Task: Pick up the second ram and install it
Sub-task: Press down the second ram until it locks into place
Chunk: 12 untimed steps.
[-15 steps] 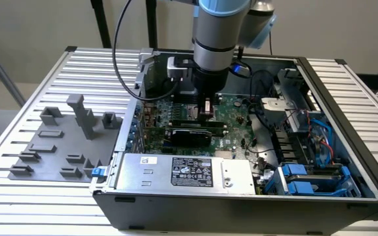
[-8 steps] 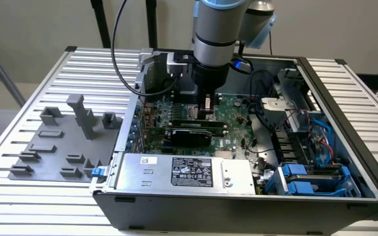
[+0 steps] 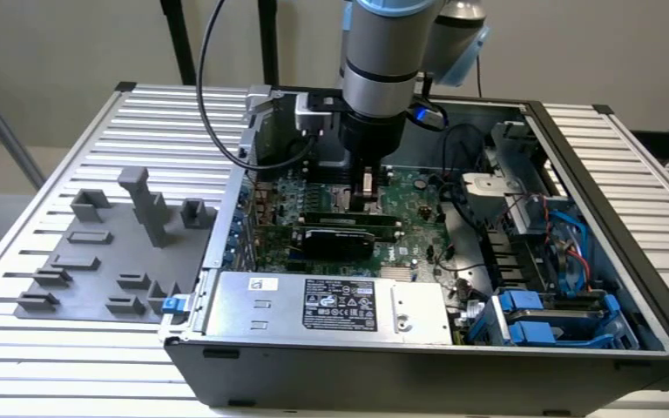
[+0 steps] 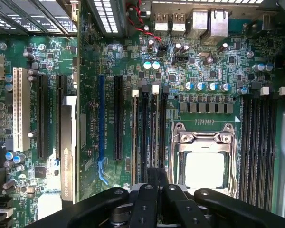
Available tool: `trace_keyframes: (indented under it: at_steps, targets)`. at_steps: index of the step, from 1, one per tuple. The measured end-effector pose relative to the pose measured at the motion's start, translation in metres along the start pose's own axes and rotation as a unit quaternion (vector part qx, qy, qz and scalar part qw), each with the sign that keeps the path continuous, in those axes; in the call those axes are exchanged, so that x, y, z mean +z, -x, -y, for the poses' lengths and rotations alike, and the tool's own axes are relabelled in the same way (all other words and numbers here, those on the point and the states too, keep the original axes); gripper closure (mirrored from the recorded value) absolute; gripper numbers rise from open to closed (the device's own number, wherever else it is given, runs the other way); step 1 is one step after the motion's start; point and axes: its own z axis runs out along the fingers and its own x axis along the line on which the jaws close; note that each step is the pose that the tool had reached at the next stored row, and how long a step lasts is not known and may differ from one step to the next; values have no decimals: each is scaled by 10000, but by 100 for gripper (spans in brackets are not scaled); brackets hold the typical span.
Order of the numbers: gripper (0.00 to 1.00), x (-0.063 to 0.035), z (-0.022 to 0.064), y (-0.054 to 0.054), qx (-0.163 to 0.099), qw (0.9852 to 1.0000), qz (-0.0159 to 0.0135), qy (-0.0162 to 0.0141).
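Nearest, along the lower edge of the exterior view: the dark wall of an open computer case [image 3: 428, 374] on a slatted worktop [image 3: 67, 366]. Just behind that wall, a silver power supply [image 3: 323, 305] at lower centre and blue drive caddies [image 3: 543, 318] at lower right. At left centre of the exterior view, outside the case, grey holder blocks [image 3: 114, 252] standing on the worktop.

Further in, at frame centre, a black expansion card [image 3: 347, 237] upright on the green motherboard [image 3: 416, 248]. Immediately behind the card, the second ram [image 3: 341, 216] [image 4: 154, 137], on edge and parallel to it, among the memory slots beside the silver processor socket [image 4: 204, 161]. Cannot tell whether fully seated.

Directly over it, the claw [image 3: 366, 187] [image 4: 157, 183], black fingers [image 4: 145, 199] drawn close and pinching the stick's upper edge.

Farthest, at upper centre of the exterior view, the grey robot arm [image 3: 387, 52] rising out of frame, black cables [image 3: 212, 104] looping off to its left.
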Motion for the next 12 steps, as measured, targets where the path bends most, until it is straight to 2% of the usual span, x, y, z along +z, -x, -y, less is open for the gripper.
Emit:
trace_keyframes:
  at_steps: [5, 12]
  targets:
    - [100, 6, 0, 1, 0, 10000, -1, 0]
    - [100, 87, -4, 29, 7, 10000, -1, 0]
